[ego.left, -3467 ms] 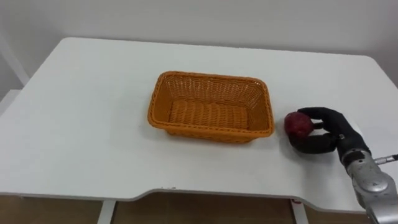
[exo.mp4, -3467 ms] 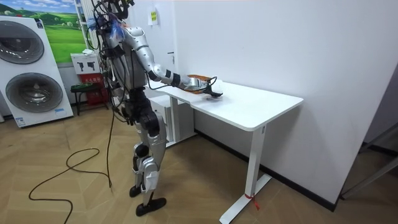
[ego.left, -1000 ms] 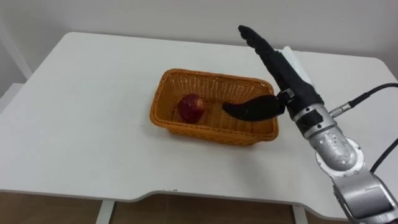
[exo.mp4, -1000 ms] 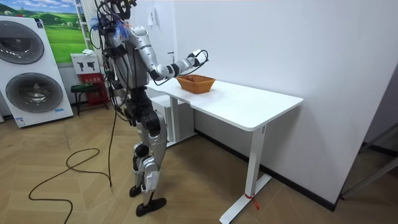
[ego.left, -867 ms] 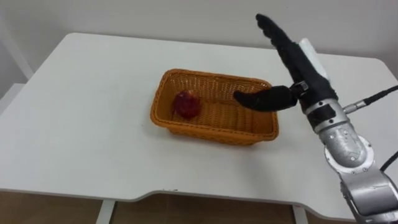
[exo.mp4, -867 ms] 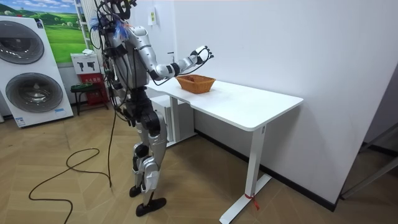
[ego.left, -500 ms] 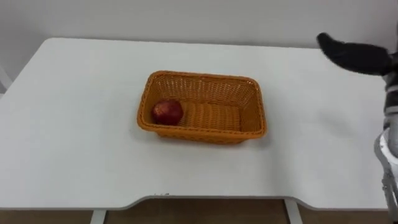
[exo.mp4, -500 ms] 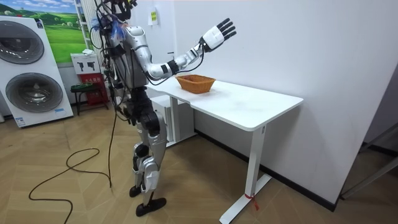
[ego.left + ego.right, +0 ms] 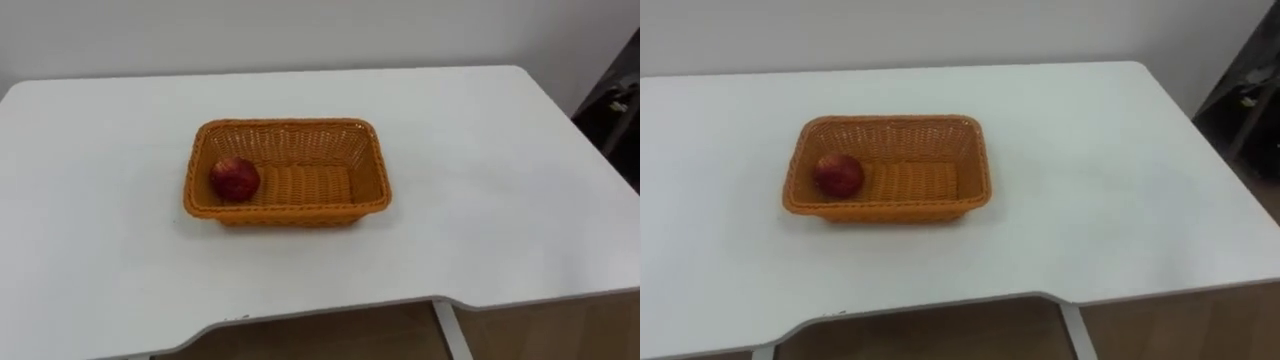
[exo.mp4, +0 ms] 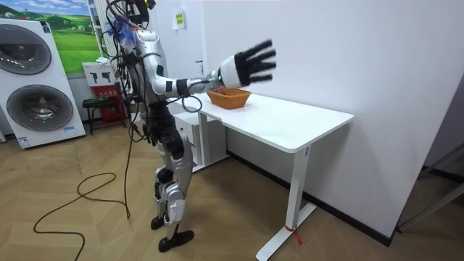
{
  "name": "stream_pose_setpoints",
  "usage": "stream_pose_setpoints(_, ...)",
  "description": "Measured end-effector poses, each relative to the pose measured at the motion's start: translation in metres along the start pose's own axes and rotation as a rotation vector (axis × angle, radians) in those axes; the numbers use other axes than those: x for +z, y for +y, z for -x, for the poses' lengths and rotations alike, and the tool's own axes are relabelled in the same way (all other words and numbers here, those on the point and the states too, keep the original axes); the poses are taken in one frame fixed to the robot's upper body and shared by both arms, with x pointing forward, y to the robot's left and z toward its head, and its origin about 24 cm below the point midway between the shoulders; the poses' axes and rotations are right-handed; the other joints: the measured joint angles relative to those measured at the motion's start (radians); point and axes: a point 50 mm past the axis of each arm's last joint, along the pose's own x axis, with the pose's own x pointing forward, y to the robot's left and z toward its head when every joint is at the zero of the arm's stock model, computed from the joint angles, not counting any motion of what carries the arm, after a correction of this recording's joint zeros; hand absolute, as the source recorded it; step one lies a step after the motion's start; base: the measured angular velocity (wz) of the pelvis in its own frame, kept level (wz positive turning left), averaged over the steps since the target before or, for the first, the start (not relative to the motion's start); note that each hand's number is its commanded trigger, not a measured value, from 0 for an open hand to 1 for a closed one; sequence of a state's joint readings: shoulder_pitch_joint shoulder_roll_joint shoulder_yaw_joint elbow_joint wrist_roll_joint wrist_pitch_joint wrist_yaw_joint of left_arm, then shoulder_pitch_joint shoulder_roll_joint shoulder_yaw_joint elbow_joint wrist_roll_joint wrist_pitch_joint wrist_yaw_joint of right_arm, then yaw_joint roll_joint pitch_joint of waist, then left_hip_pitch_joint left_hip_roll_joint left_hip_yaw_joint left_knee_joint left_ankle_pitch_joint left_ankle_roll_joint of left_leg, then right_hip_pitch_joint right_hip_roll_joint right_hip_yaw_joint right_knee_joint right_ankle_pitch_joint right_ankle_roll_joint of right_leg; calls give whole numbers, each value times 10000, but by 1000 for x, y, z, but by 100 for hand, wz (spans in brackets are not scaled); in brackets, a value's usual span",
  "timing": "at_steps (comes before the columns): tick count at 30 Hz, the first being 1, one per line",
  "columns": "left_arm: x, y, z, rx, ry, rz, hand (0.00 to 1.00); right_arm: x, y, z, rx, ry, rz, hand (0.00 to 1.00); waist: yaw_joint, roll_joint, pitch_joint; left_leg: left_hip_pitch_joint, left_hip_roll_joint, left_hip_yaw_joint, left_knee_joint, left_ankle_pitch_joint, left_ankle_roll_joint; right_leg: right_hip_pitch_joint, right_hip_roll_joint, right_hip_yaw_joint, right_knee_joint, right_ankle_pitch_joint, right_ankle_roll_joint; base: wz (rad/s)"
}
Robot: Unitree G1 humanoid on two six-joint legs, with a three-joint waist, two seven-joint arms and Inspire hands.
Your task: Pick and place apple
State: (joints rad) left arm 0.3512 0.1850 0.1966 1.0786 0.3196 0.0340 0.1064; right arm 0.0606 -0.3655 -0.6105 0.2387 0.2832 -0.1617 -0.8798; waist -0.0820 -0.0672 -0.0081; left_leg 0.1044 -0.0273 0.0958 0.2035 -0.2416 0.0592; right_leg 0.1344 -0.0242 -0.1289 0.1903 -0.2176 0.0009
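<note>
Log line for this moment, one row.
apple: in basket, left end | right hand: open, empty, held up | place: done

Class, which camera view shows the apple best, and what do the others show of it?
The left eye view: the apple lies plainly at the left end of the basket. The right eye view shows it equally well. In the room view it is too small to tell.

A red apple [image 9: 838,174] lies inside an orange wicker basket [image 9: 977,170], close against its left end wall. The basket stands flat on the white tabletop [image 9: 1110,180], left of the middle and well apart from every edge. Brown floor [image 9: 940,335] shows below the tabletop's near edge.
</note>
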Motion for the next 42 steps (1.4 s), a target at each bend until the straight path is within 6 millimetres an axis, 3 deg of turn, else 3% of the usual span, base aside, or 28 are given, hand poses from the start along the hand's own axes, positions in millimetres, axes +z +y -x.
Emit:
stream_pose_setpoints(2,7,2,-1,99,-153,61,0,-28,-17,-2,-532,1108,896,0,-26,58,-7,-80,-9,-1,-1,22,27,-33,-11,-5,42,9,2,-3)
stream_pose_setpoints(4,14,6,-2,350,-389,406,0,-70,-47,2,-1156,2992,2070,0,-42,92,-2,-52,-11,3,-17,29,30,-61,-12,43,126,4,3,0)
stream_pose_setpoints(5,15,7,-2,436,-399,475,0,-80,-56,4,-1343,3523,2370,0,-11,89,-3,-46,-11,9,-27,31,31,-71,-14,47,136,1,5,0)
stream_pose_setpoints(7,13,8,-1,603,-266,511,0,-116,-84,21,-1759,5471,3307,0,24,107,9,-58,-2,90,-32,35,31,-106,-5,130,137,1,5,-8)
stream_pose_setpoints(8,13,7,-1,618,-214,514,0,-125,-91,27,-1840,5960,3513,0,21,106,8,-55,-1,85,-40,35,31,-107,-2,147,137,0,5,-7)
stream_pose_setpoints(10,13,5,-1,591,-192,463,0,-156,-124,57,-2135,7932,4553,0,47,69,6,-45,-7,70,-39,34,32,-89,0,171,122,1,5,0)
stream_pose_setpoints(13,11,2,-1,468,-17,472,0,-181,-158,97,-2138,10150,5473,0,79,99,28,-60,-7,72,-6,18,43,-171,-4,196,129,0,5,-1)
stream_pose_setpoints(16,9,0,-1,206,194,468,0,-192,-175,124,-1323,11474,6379,0,83,202,64,-70,-26,81,-5,12,57,-196,-27,156,136,-6,15,-4)
stream_pose_setpoints(19,9,-3,0,9,243,447,0,-199,-182,145,517,12419,7299,0,180,196,65,-13,-28,83,-9,13,58,-135,-27,150,105,-6,15,0)
stream_pose_setpoints(24,10,-11,0,-199,341,484,0,-203,-187,160,2862,13089,8087,0,582,267,70,118,-24,94,-9,12,57,-68,-13,157,-28,-2,15,0)
stream_pose_setpoints(34,16,-22,-1,-645,474,109,0,-211,-142,181,8596,12876,9493,0,778,467,116,110,-19,-43,-1,5,46,86,-24,-91,-50,8,16,5)
stream_pose_setpoints(42,27,-30,-2,-1197,234,-709,0,-211,-134,190,10543,12608,10366,0,1164,505,170,103,-27,-155,3,-3,34,132,-10,-116,-82,8,16,3)
